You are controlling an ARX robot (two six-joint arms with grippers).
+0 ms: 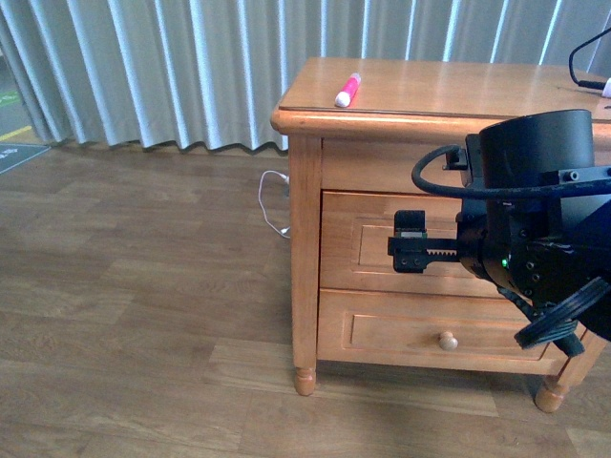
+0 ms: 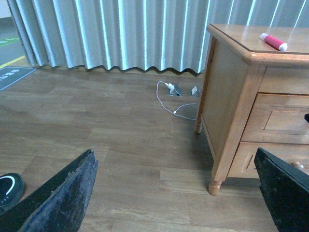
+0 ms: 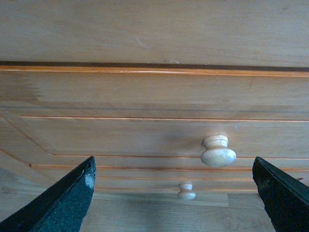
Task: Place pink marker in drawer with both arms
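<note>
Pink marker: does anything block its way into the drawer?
Yes. The short bright pink marker lies on the cabinet top, while the light-brown wooden drawer is shut. Nothing stands between the open right gripper and its round pale knob.

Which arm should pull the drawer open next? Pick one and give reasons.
Right. The right gripper faces the drawer, with the knob ahead, framed between its open fingers. The left gripper hangs over the floor, off to the cabinet's side.
</note>
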